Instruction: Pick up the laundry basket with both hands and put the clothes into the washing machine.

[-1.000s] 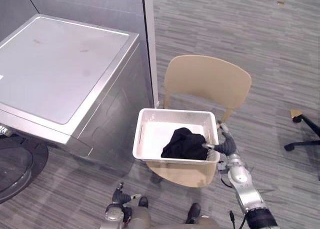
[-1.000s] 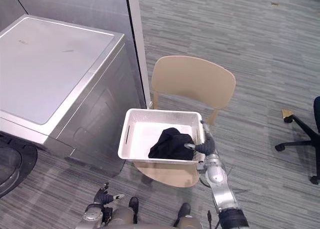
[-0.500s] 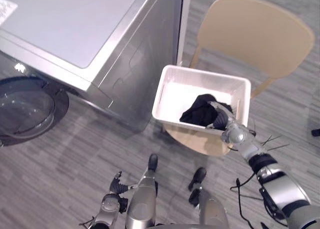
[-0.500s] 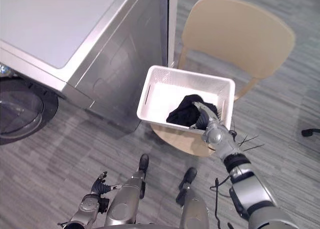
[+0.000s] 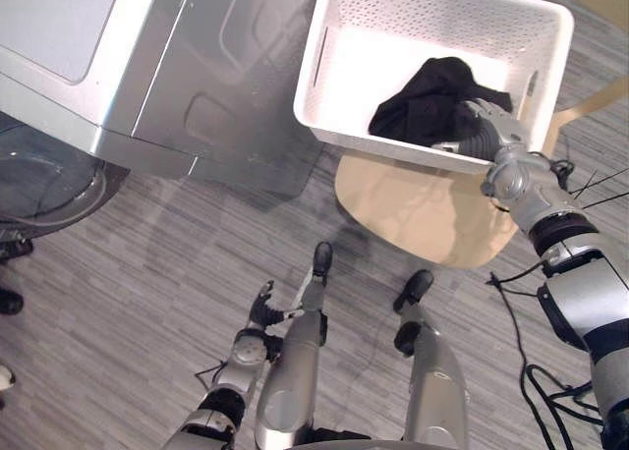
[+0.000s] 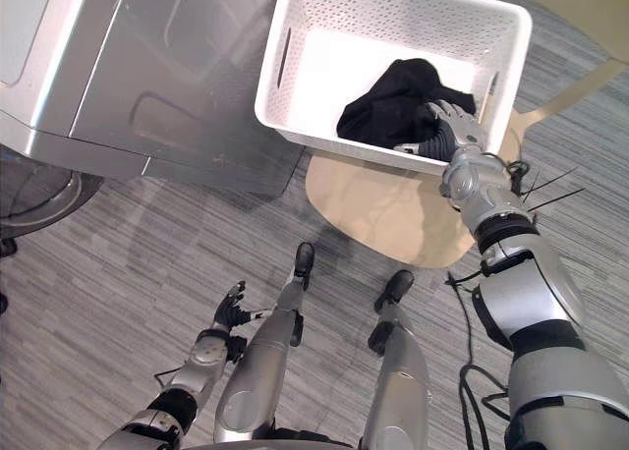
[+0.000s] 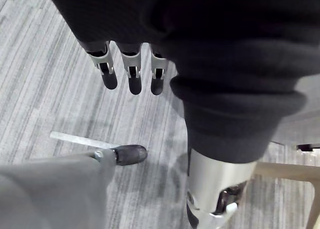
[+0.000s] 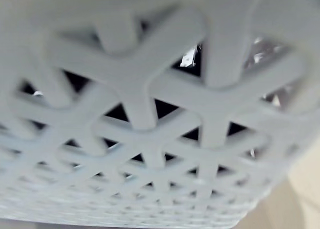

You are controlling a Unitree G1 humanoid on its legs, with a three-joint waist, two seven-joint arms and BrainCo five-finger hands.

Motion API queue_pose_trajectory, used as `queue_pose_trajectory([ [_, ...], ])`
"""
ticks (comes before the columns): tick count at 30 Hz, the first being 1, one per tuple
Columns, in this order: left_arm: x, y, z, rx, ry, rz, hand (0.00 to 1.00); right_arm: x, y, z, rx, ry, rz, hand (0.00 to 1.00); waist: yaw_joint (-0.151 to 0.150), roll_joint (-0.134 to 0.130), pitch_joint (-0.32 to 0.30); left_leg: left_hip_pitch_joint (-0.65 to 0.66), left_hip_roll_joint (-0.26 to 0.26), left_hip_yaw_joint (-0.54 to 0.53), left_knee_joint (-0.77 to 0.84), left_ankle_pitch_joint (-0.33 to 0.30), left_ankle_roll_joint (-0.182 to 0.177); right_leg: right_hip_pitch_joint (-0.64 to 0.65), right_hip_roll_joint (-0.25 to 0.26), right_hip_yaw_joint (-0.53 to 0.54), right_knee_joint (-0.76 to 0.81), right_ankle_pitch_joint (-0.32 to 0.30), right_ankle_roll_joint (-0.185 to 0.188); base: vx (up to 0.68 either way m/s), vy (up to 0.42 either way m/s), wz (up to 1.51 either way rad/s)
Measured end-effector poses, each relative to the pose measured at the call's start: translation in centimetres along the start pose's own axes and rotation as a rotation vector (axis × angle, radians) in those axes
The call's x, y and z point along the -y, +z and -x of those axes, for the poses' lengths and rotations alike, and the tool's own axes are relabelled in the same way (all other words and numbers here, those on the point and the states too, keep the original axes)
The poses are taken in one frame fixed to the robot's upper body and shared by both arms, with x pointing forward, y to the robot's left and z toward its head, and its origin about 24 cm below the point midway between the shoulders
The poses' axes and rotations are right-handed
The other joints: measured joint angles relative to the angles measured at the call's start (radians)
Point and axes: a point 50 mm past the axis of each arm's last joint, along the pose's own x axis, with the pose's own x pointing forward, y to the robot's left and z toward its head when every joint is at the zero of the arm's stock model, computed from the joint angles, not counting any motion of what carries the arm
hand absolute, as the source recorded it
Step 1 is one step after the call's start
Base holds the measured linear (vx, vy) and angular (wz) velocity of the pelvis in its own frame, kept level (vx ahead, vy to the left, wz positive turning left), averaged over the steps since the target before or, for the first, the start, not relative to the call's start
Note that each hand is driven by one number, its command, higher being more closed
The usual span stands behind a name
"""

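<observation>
Tan, likely wooden chair on grey carpet

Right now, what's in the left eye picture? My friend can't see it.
The right robot hand reaches open into a white basket holding black clothes, on a tan chair beside a grey washing machine. The left robot hand hangs open below.
</observation>
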Motion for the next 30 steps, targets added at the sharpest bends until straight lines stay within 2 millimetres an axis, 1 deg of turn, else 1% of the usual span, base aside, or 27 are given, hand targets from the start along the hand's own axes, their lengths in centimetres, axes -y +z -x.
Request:
queue_pose_trajectory([
  [2,0.6,0.6,-0.1,0.016,-0.007,0.019,0.0,0.1,0.3,-0.1,0.007,0.009,0.021,0.0,-0.004,-0.001,0.0,-0.002,-0.004,0.0,0.003,0.0,-0.001,-0.011,-0.017,-0.001,0.038,-0.028,0.001,0.04,-0.053,0.16],
  [4,0.9,0.8,-0.2,0.022,-0.011,0.031,0.0,-0.1,0.8,-0.1,0.018,0.014,0.005,0.0,-0.009,-0.001,0.0,0.001,-0.006,0.002,0.005,0.0,-0.001,-0.011,-0.022,-0.001,0.053,-0.04,0.003,0.04,-0.052,0.05],
  [6,1.2,1.0,-0.2,0.027,-0.016,0.037,0.0,-0.2,1.1,-0.1,0.02,0.01,-0.04,0.0,-0.009,-0.001,0.001,0.005,-0.005,0.005,0.008,0.0,-0.001,-0.011,-0.022,0.003,0.055,-0.042,0.001,0.02,-0.056,-0.06],
  [8,1.5,1.2,-0.2,0.031,-0.022,0.045,0.0,-0.7,1.5,0.0,0.024,0.013,-0.101,0.0,-0.008,-0.002,0.001,0.014,-0.003,0.007,0.008,-0.001,-0.001,-0.011,-0.022,0.007,0.069,-0.049,-0.003,0.0,-0.063,-0.04],
  [9,1.5,1.2,-0.2,0.031,-0.023,0.046,0.0,-0.7,1.4,0.0,0.019,0.012,-0.113,1.0,-0.008,-0.002,0.001,0.016,-0.002,0.008,0.008,-0.001,-0.001,-0.01,-0.022,0.008,0.069,-0.05,-0.003,-0.02,-0.066,-0.04],
  [13,1.6,1.2,-0.2,0.028,-0.025,0.047,0.0,-1.9,2.4,0.2,0.032,0.035,-0.146,1.0,-0.008,-0.003,0.002,0.035,0.003,0.014,0.008,-0.001,-0.001,-0.001,-0.019,0.017,0.076,-0.051,-0.006,-0.03,-0.066,-0.06],
  [16,1.6,1.5,-0.4,0.035,-0.025,0.045,0.0,-2.8,2.4,0.5,0.018,0.051,-0.193,1.0,-0.008,-0.006,0.003,0.049,0.004,0.01,0.006,0.0,-0.001,0.012,-0.019,0.016,0.082,-0.053,-0.008,-0.06,-0.062,0.02],
  [18,1.5,1.6,-0.4,0.037,-0.024,0.044,0.0,-2.9,2.3,0.5,0.01,0.05,-0.222,1.0,-0.008,-0.006,0.003,0.049,0.004,0.008,0.003,0.001,-0.003,0.012,-0.018,0.015,0.083,-0.053,-0.008,-0.05,-0.042,0.04],
  [21,1.3,1.3,-0.4,0.025,-0.019,0.038,0.0,-3.3,1.7,0.8,-0.037,0.043,-0.351,1.0,-0.006,-0.009,0.005,0.069,0.008,0.008,-0.004,0.006,-0.009,0.031,-0.013,0.012,0.083,-0.052,-0.009,-0.03,-0.067,0.02],
  [23,0.8,0.8,-0.4,0.006,-0.007,0.042,0.0,-3.7,2.0,1.1,-0.039,0.036,-0.459,1.0,-0.009,-0.015,0.006,0.094,0.009,0.008,-0.005,0.005,-0.009,0.056,-0.008,0.013,0.079,-0.052,-0.009,0.0,-0.061,-0.01],
  [25,0.2,0.7,-0.4,0.0,0.007,0.039,0.0,-3.3,2.4,1.2,-0.019,0.01,-0.547,1.0,-0.015,-0.018,0.008,0.11,0.011,0.008,-0.006,0.005,-0.009,0.073,-0.004,0.013,0.073,-0.052,-0.009,-0.01,-0.063,-0.02],
  [27,-0.5,0.3,-0.5,-0.015,0.032,0.051,0.0,-3.1,2.6,1.5,-0.006,-0.013,-0.636,1.0,-0.018,-0.028,0.011,0.124,0.014,0.008,-0.006,0.005,-0.009,0.09,-0.001,0.013,0.069,-0.052,-0.009,-0.01,-0.06,-0.02],
  [28,-1.0,-0.1,-0.4,-0.033,0.045,0.045,0.0,-2.9,2.6,1.8,0.001,-0.038,-0.746,1.0,-0.022,-0.039,0.015,0.144,0.015,0.008,-0.007,0.005,-0.009,0.109,0.003,0.014,0.065,-0.052,-0.009,-0.01,-0.063,-0.01],
  [30,-1.5,-0.7,-0.2,-0.06,0.06,0.045,0.0,-2.9,2.5,2.2,0.011,-0.045,-0.827,1.0,-0.027,-0.054,0.013,0.165,0.016,0.009,-0.01,0.005,-0.008,0.129,0.005,0.015,0.061,-0.052,-0.009,-0.01,-0.048,-0.01],
])
